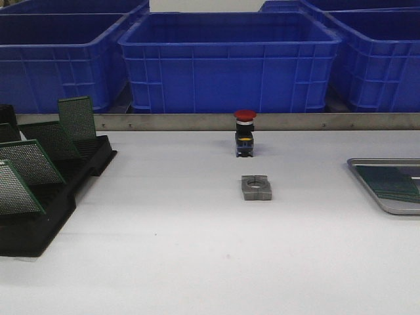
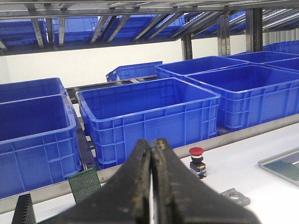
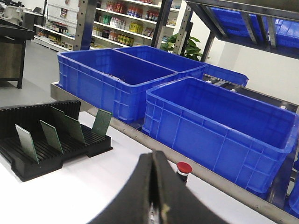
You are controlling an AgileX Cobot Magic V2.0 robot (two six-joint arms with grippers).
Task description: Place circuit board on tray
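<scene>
A: Circuit board (image 1: 392,182) — where does it lie?

B: Flat in the tray (image 1: 380,205) at the far right of the worktop (image 1: 197,262). It is a dark green sheet with fine ruled lines, and the frame's edge cuts it off, so I cannot tell its long axis or which way it points.

A: Take me across from the left.

B: First the black slotted plastic rack (image 1: 46,223), with more green perforated boards (image 1: 29,161) standing tilted in its slots, their faces a fine dotted grid. At mid-worktop sits a small grey metal block (image 1: 256,187) with a round hole, squarish with notched corners. Just behind it stands a push button (image 1: 245,133) with a red mushroom cap on a black body with a yellow band. Then the tray: shallow silver-grey metal with a rounded corner and a low raised rim. Behind everything, past a metal rail (image 1: 216,121), sit big blue plastic bins (image 1: 230,62) with ribbed walls.

A: And the pincers?

B: The left pincer (image 2: 150,186) has its dark, scuffed fingers pressed together with nothing between them. The right pincer (image 3: 152,191) is the same, closed and empty. Both are raised above the worktop.
</scene>
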